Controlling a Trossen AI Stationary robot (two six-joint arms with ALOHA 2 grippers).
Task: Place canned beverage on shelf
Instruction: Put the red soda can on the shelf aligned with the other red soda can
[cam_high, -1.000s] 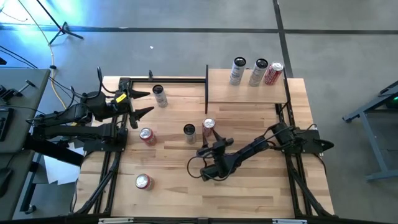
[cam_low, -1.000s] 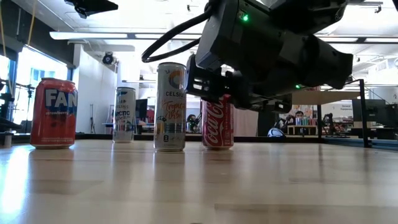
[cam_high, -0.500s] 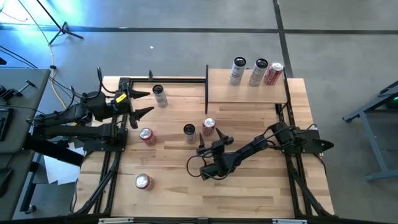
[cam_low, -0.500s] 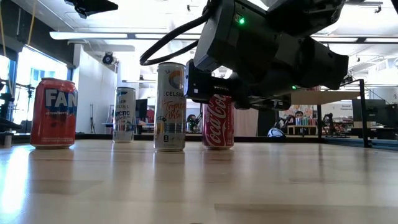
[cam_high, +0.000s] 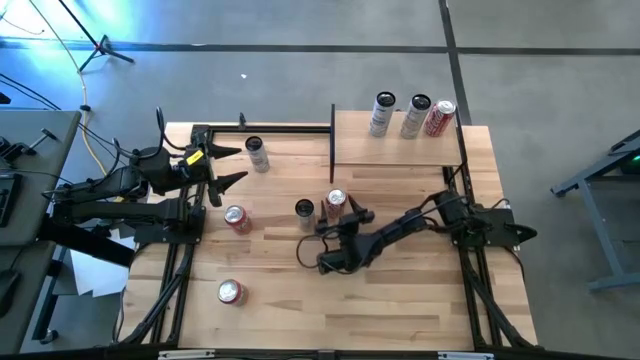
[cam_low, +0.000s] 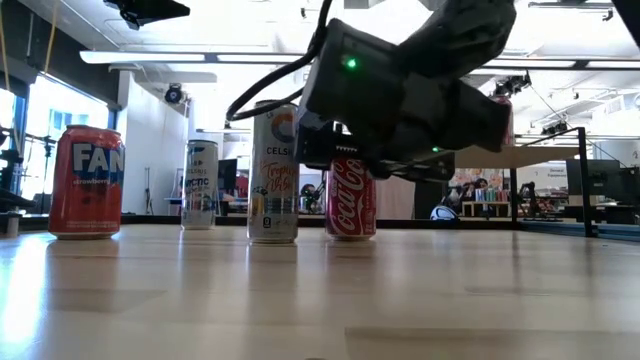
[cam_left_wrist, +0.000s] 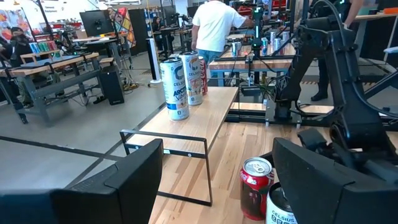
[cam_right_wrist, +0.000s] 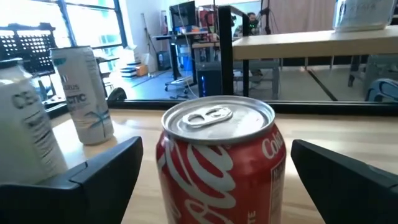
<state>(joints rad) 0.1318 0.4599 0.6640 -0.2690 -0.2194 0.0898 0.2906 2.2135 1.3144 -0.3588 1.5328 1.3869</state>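
A red Coca-Cola can (cam_high: 336, 203) stands upright on the tabletop near its middle, and fills the right wrist view (cam_right_wrist: 219, 155). My right gripper (cam_high: 339, 214) lies low and level at it, open. One finger (cam_right_wrist: 93, 180) stands on each side of the can, with a gap on both sides. The shelf (cam_high: 400, 150), a light-wood board on a black frame, stands at the far right and bears three upright cans (cam_high: 416, 116). My left gripper (cam_high: 224, 166) waits open at the far left, raised, with nothing between its fingers.
A slim Celsius can (cam_high: 305, 213) stands close to the left of the Coca-Cola can. Farther left are a red Fanta can (cam_high: 237, 218), a slim can (cam_high: 257, 153) near my left gripper, and another red can (cam_high: 231, 291) toward the near edge.
My right gripper has opened wider and swung toward the Coca-Cola can, toward the table's far-left. Its fingers now stand on either side of the can. The cans have kept their places.
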